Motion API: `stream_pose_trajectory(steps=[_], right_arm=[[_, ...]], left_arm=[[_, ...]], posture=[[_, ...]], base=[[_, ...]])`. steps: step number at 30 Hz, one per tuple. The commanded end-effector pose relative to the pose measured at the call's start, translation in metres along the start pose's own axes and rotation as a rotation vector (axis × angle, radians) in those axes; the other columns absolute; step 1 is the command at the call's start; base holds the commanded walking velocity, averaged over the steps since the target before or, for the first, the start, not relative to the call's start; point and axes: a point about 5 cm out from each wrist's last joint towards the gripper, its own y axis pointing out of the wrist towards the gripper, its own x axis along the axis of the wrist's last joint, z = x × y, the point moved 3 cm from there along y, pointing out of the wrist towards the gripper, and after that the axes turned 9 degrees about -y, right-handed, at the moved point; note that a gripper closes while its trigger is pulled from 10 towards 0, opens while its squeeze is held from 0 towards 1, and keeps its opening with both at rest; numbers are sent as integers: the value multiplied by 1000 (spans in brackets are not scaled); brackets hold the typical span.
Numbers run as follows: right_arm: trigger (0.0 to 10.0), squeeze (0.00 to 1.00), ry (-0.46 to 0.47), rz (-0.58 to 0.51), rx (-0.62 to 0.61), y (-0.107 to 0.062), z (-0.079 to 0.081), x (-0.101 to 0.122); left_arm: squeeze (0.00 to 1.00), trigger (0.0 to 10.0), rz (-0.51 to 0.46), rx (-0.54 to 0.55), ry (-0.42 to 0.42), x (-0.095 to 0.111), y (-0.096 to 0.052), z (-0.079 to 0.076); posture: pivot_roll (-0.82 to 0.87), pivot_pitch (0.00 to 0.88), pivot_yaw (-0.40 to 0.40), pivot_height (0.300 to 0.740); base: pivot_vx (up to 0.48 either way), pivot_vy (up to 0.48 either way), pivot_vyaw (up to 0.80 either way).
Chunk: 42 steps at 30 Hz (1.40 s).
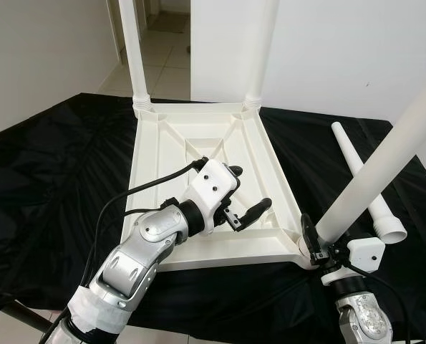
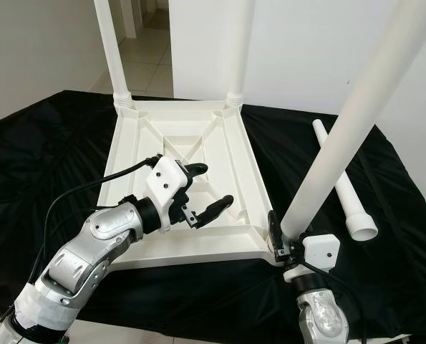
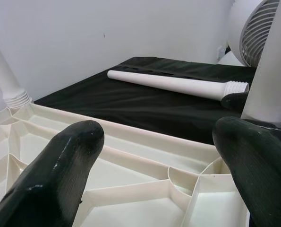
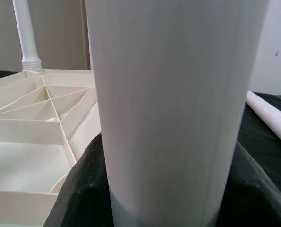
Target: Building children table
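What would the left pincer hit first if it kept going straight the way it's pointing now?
Probably the wall beyond the table; the left pincer is open and aimed that way. Depth is unclear; it could skim the tabletop rim first.

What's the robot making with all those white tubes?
It's putting together a small table. The tabletop lies upside down on a black cloth, with two legs already standing at the far corners. The right tool grips a third leg at the near right corner. The left tool hovers open over the tabletop. A fourth leg lies loose on the cloth.
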Motion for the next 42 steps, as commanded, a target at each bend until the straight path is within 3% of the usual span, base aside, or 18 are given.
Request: stream_pose_trajectory(steps=[1,23,30,42], right_arm=[[10000,0,76,315,58,-25,16,-56],[10000,0,122,395,19,-7,6,-56],[10000,0,107,371,32,1,6,-50],[10000,0,94,384,25,-7,10,-51]], left_arm=[[0,10000,5,-53,11,3,0,-4],[0,10000,6,-61,4,2,0,-8],[0,10000,5,-61,2,2,0,-8],[0,10000,4,-57,2,2,0,-8]], posture=[[-23,93,36,740],[-24,93,37,740],[-23,89,33,740],[-24,90,30,740]], base=[[0,0,0],[0,0,0],[0,0,0],[0,0,0]])
